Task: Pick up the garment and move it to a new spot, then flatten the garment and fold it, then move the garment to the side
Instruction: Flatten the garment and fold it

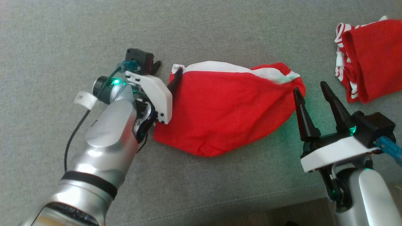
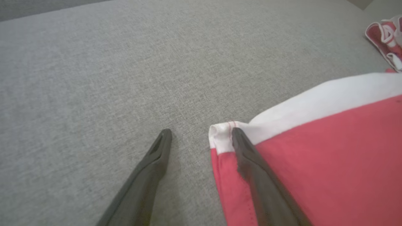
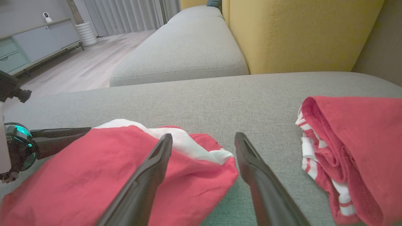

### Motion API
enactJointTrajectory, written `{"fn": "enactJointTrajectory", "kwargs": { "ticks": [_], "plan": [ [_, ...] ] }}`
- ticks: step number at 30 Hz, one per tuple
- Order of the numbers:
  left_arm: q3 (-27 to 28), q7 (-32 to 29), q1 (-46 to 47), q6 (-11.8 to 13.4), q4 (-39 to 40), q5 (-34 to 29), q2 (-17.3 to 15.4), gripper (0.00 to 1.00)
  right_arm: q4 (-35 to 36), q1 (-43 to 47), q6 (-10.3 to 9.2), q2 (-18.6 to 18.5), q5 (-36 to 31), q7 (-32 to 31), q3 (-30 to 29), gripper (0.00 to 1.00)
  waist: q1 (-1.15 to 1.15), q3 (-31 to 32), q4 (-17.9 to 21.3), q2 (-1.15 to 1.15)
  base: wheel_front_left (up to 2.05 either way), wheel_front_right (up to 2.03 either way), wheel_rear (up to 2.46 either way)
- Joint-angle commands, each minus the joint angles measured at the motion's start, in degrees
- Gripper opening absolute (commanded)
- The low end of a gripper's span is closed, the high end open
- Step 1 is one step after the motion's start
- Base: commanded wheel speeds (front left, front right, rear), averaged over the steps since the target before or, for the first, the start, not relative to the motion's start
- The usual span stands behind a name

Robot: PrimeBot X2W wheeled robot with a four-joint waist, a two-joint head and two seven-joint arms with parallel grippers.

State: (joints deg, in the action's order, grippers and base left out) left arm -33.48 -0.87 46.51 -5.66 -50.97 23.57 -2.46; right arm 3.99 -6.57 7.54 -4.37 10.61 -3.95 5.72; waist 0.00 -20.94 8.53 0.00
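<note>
Left claw (image 2: 201, 131) and right claw (image 1: 310, 86) gape at either end of the red garment (image 1: 226, 106), a striped red bundle (image 1: 370, 59) nearby.

I see the garment (image 1: 226, 110), a red cloth with a white band (image 1: 220, 66) along its far edge, lying on the grey seat cushion (image 1: 62, 37). It rests about in the middle of the cushion, some way back from the cushion's front edge. It is spread mostly flat in one rounded shape with soft wrinkles, and its right end is a little bunched.
</note>
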Motion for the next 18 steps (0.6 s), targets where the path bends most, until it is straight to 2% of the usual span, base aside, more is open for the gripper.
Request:
{"fn": "enactJointTrajectory", "kwargs": {
  "ticks": [1,6,12,13,15,18],
  "plan": [
    [-0.36,0.21,1.86,-0.44,-0.17,-0.58,-0.57,1.00,1.71,-1.50,-0.05,0.22,0.26,0.43,1.05,1.00,0.00,-0.13,0.05,0.00,0.00,0.00,0.00],
    [-3.50,0.37,2.68,-0.89,-1.93,-1.53,-0.49,1.00,1.49,-1.62,-0.05,0.32,0.42,0.32,0.89,1.00,0.00,-0.14,0.02,0.00,0.00,0.00,0.00],
    [-10.89,-1.45,2.51,-1.54,-2.94,-1.85,-0.44,1.00,1.17,-1.78,-0.05,0.35,0.50,-0.07,0.87,1.00,0.00,0.01,0.05,0.00,0.00,0.00,0.00],
    [-11.57,-1.59,2.54,-1.57,-3.02,-1.62,-0.44,0.75,1.11,-1.81,-0.05,0.34,0.48,-0.13,0.77,1.00,0.00,0.02,0.10,0.00,0.00,0.00,0.00],
    [-12.43,-1.40,2.72,-1.60,-3.19,-1.07,-0.44,0.02,0.95,-1.83,-0.05,0.30,0.49,-0.28,0.26,1.00,0.00,0.04,0.15,0.00,0.00,0.00,0.00],
    [-13.49,-0.22,3.29,-1.05,-3.55,-1.06,-0.43,0.00,0.74,-1.85,-0.05,0.12,0.21,-0.48,-0.92,1.00,0.00,0.02,-0.04,0.00,0.00,0.00,0.00]
  ]
}}
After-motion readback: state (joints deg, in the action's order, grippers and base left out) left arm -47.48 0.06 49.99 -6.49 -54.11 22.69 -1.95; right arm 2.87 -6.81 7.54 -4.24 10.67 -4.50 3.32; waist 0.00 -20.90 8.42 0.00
